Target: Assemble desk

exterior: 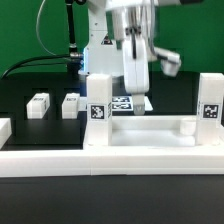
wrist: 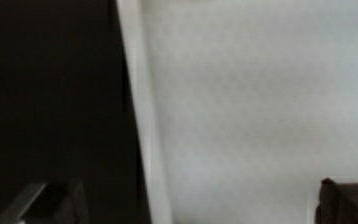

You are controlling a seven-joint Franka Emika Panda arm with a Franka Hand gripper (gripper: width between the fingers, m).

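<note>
Open two-finger robot gripper over the white plastic tray-like desk top.
In the wrist view the fingertips are spread wide, with the white top beneath them. Only the exterior view shows a loose square white leg, well apart from the gripper.

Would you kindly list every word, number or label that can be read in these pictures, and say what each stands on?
No words, numbers or brand names can be read in either view.
Upright leg on the exterior view's left: a black-and-white tag, a pattern, not text.
Upright leg on the exterior view's right: the same kind of tag.
Middle tag: too blurred to make out.
</note>
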